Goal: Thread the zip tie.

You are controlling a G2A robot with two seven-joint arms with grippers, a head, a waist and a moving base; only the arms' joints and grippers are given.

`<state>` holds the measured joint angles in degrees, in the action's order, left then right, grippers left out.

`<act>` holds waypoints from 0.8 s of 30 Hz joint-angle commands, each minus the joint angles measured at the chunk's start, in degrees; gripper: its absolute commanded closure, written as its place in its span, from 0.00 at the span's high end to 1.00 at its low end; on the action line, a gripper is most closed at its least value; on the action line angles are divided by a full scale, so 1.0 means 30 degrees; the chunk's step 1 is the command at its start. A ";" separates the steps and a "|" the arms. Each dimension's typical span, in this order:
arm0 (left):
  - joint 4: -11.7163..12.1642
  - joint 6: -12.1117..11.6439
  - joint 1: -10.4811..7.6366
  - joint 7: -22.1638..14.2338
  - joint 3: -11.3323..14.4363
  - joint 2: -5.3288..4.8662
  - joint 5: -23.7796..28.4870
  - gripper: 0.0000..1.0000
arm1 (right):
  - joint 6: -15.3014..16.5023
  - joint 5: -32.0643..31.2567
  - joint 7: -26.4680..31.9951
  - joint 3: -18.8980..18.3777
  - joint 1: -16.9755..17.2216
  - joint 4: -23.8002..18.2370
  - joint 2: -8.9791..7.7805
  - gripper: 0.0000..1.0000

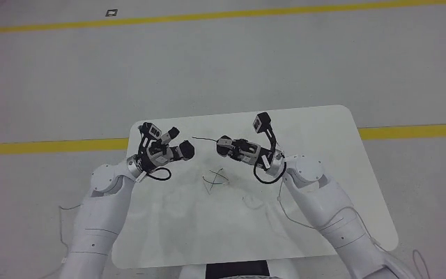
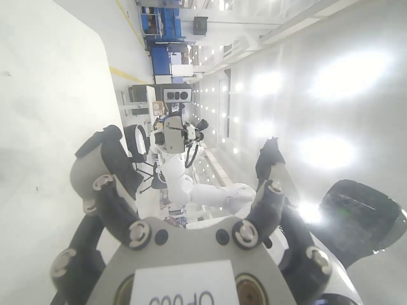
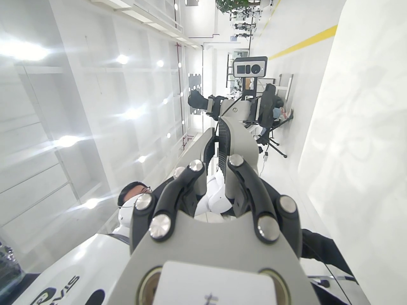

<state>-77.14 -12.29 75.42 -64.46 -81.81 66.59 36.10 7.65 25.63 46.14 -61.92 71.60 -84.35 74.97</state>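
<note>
1. Left end effector (image 1: pixel 179 141): sits at centre-left of the top view, above the white surface (image 1: pixel 313 139). Its jaws are spread and carry nothing. The left wrist view resolves the wide gap between its two fingers (image 2: pixel 111 150) and frames the other arm's end effector through that gap.

2. Zip tie (image 1: pixel 205 140): a thin dark strand in the middle of the top view, between the two end effectors. Its long axis runs nearly horizontal in the frame and rises slightly toward the left. The free tip points at the left end effector and stops short of it. The other end meets the tip of the right end effector.

3. Right end effector (image 1: pixel 223 144): sits just right of centre, pinching the zip tie. The right wrist view shows its fingers (image 3: pixel 222 147) pressed together. The top view supplies the strand's direction.

4. Loose strands (image 1: pixel 214 179): thin looped pieces lie on the surface below the zip tie, well apart from both end effectors.
</note>
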 commanded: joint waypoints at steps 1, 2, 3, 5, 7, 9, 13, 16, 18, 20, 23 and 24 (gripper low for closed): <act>0.0042 0.0345 -0.0037 -0.0885 0.0119 -0.0036 0.0521 1.00 | -0.0012 0.0555 0.0732 0.0124 -0.0180 0.0394 -0.0013 0.00; 0.0172 0.0598 -0.0172 -0.1942 0.0135 -0.0101 0.0742 1.00 | -0.0066 0.0813 0.1321 0.0267 -0.0304 0.0606 -0.0002 0.00; 0.0318 0.0804 -0.0344 -0.2960 0.0110 -0.0176 0.0759 1.00 | -0.0158 0.1054 0.1794 0.0338 -0.0455 0.0835 0.0005 0.00; 0.0766 0.1149 -0.0750 -0.4424 -0.0096 -0.0346 0.0684 1.00 | -0.0280 0.1155 0.2651 0.0578 -0.0810 0.1342 0.0019 0.00; 0.1035 0.1451 -0.1017 -0.5059 -0.0136 -0.0454 0.1128 1.00 | -0.0222 0.1270 0.3142 0.0759 -0.1119 0.1756 0.0049 0.00; 0.0643 0.2019 -0.1167 -0.5059 0.0488 -0.0659 0.1135 1.00 | -0.0121 0.1683 0.4027 0.1166 -0.1433 0.2208 0.0131 0.00; 0.0417 0.2405 -0.1202 -0.5059 0.0973 -0.0879 0.1444 1.00 | 0.0072 0.1882 0.4790 0.1452 -0.1759 0.2670 0.0189 0.00; 0.0417 0.2405 -0.1202 -0.5059 0.0973 -0.0879 0.1444 1.00 | 0.0072 0.1882 0.4790 0.1452 -0.1759 0.2670 0.0189 0.00; 0.0423 0.2449 -0.1122 -0.4692 0.1013 -0.0867 0.1487 1.00 | 0.0058 0.1846 0.4599 0.1478 -0.1682 0.2616 0.0192 0.00; 0.0313 0.2670 -0.0852 -0.4465 0.1320 -0.0815 0.2150 1.00 | -0.0077 0.2146 0.4539 0.1605 -0.1450 0.2493 0.0207 0.00; 0.0467 0.2611 -0.0871 -0.4355 0.1478 -0.0868 0.1889 1.00 | -0.0014 0.2335 0.5055 0.1809 -0.1607 0.2504 0.0233 0.00; 0.0528 0.2574 -0.0887 -0.4370 0.1496 -0.0878 0.1965 1.00 | 0.0019 0.2395 0.5152 0.1861 -0.1682 0.2567 0.0246 0.00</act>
<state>-75.73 -4.50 72.83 -77.47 -77.37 63.99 41.73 7.59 32.59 61.21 -56.48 66.79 -76.80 75.67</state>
